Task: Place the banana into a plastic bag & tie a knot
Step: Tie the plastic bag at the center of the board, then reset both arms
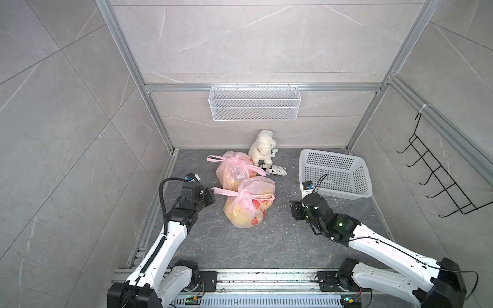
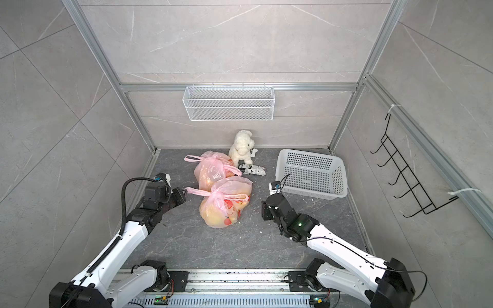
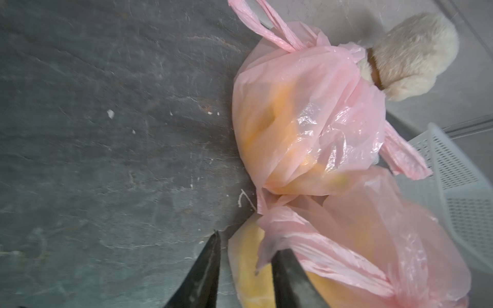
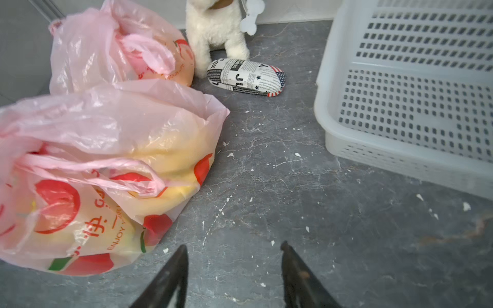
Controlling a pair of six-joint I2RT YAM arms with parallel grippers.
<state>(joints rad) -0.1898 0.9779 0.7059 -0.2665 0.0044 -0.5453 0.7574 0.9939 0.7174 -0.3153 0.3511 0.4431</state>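
Note:
Two knotted pink plastic bags lie mid-floor, the near bag and the far bag. A banana shows as yellow shapes through the near bag's plastic. That bag's knot has one loose handle stretching left to my left gripper. Its jaws stand open, and the handle's end hangs between them against one finger. My right gripper is open and holds nothing, over bare floor to the right of the near bag.
A white plush dog and a newsprint-patterned case sit behind the bags. A white perforated basket stands at the right rear. A wire basket hangs on the back wall, a black hook rack on the right wall.

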